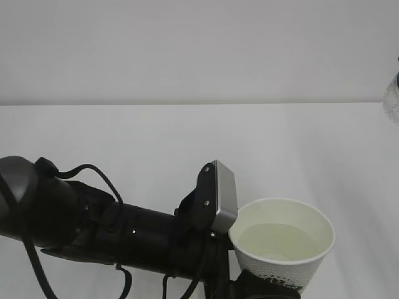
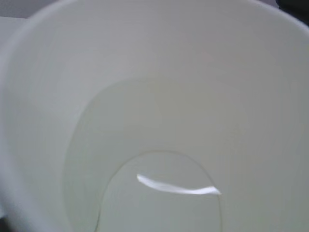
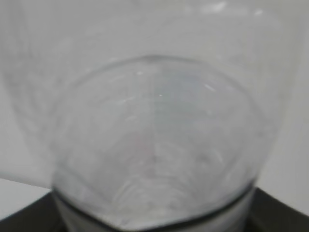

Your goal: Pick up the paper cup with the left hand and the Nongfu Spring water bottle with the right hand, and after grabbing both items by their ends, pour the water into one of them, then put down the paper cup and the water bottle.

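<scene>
Low right — left hand (image 1: pixel 265 283) grasping paper cup (image 1: pixel 283 249); water (image 1: pixel 277 242) inside | right hand grasping bottle (image 3: pixel 154 145)

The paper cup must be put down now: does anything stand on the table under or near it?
Nothing visible does. The paper cup, holding water, hangs in the left hand; the table around looks bare. The spot directly below is out of frame.

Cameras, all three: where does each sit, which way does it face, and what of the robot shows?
Exterior: faces the table and back wall; shows the left arm at the paper cup.
Left wrist: looks down into the cup at the water; no gripper visible.
Right wrist: pressed close to the clear bottle; dark edges below.
Shared: exterior and left wrist both show water in the cup.
</scene>
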Controlling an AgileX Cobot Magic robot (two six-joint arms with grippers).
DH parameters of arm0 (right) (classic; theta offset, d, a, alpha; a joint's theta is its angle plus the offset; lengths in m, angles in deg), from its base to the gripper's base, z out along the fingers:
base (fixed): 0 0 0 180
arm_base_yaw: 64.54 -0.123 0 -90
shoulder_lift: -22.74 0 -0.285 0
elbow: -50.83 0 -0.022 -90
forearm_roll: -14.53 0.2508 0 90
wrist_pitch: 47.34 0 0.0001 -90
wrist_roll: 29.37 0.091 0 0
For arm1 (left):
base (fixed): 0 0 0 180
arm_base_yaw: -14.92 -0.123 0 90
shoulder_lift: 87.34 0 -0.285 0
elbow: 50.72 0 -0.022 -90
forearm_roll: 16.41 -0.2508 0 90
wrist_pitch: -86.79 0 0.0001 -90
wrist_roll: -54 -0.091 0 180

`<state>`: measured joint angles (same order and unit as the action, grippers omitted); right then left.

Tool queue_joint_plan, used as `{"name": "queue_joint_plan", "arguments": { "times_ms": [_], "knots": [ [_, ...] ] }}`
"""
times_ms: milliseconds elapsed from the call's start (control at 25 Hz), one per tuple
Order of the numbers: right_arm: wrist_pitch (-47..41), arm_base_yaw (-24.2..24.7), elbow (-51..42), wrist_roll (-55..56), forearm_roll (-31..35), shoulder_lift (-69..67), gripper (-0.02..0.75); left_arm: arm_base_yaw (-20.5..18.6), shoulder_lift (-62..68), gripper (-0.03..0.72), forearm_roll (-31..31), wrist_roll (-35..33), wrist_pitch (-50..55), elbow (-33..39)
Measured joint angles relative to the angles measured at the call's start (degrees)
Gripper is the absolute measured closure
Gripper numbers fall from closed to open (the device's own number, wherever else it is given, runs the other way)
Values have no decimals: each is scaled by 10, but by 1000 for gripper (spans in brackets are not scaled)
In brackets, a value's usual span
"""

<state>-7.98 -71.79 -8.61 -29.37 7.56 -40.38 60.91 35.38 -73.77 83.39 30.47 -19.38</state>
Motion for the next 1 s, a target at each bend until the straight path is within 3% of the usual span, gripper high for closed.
{"name": "queue_joint_plan", "arguments": {
  "times_ms": [440, 1000],
  "knots": [
    [-7, 0, -2, 46, 38, 0, 306, 0, 0, 188, 0, 0, 0, 0],
    [19, 0, -75, 48, 49, 1, 306, 0, 0, 188, 0, 0, 0, 0]
  ]
}}
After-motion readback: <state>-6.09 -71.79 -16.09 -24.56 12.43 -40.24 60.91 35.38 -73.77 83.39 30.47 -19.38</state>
